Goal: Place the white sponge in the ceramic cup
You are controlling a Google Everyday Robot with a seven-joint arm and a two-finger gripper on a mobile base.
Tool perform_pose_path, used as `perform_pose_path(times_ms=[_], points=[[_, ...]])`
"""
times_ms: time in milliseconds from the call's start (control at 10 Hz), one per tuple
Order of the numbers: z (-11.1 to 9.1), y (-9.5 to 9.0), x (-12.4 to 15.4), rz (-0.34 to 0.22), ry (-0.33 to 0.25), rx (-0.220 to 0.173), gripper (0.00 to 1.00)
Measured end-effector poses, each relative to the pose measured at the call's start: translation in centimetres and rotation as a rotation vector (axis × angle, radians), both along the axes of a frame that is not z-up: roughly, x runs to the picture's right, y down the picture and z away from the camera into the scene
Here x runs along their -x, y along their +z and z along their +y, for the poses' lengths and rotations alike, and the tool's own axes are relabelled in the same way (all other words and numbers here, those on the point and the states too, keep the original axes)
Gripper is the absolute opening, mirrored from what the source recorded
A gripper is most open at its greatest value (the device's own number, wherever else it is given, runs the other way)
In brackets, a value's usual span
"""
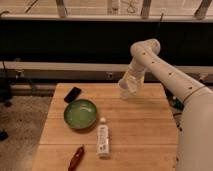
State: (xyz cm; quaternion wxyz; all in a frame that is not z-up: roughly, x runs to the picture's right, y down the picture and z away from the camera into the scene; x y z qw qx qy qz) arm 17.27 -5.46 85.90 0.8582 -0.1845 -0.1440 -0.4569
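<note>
Whitish small round ceramic cup (124, 92) sits right under the gripper (129, 84), at the wooden table's (142, 127) far edge; I cannot tell the gripper's hold.

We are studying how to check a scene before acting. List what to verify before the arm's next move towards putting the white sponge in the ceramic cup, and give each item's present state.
1. Gripper located: ok. It is over the far side of the wooden table.
2. White sponge found: cannot tell. No separate sponge shows on the table.
3. Ceramic cup found: ok. It is right under the gripper.
4. Green bowl apart from the gripper: ok. It lies to the left, nearer the camera.
5. White bottle out of the way: ok. It lies on its side near the front.
</note>
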Motion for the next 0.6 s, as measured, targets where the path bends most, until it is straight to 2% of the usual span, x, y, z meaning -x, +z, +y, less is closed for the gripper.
perform_pose_path(times_ms=[600], points=[[-2.7,0.4,0.7,-0.019,-0.020,-0.043,0.00]])
